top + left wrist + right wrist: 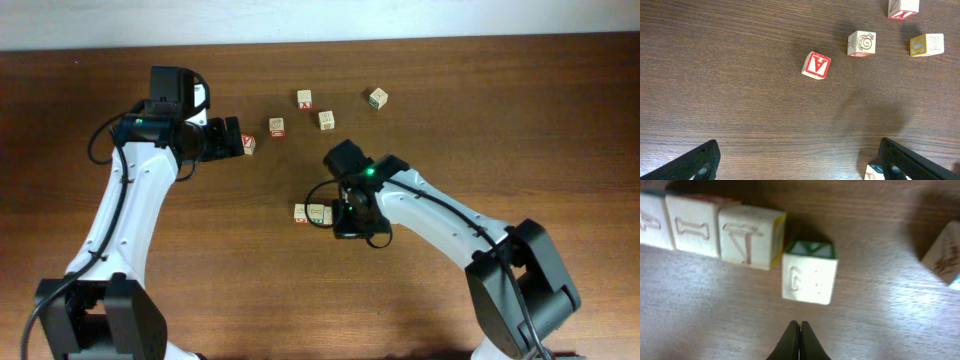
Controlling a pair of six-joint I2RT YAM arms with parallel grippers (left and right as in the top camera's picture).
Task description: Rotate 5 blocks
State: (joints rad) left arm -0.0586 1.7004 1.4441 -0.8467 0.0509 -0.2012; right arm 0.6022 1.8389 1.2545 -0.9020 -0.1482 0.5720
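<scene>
Closest to the lens, the right gripper (799, 330) has its two dark fingertips pressed tight together with nothing between them. They point to 12 o'clock at a green-topped block (809, 280), which sits just ahead and apart from the tips. At 10 o'clock of that block runs a row of three pale blocks (692, 227) with red print, set side by side. The nearest of them meets the green-topped block at a corner (or very nearly; the blur leaves it unsure). At 3 o'clock a fifth block (942, 255), pale with red print, is cut by the frame edge, well apart from the others. From overhead, the row lies at 9 o'clock of the right wrist, near the middle of the table (520, 120). The left gripper (799, 155) is spread wide and empty, its fingers (697, 162) at the lower corners of its own view. A red-faced cube (816, 65) lies at 12 o'clock, well ahead, with three loose cubes (861, 43) beyond it toward 1 o'clock. Another cube (871, 172), mostly cut off, sits just beside the finger at 5 o'clock.
</scene>
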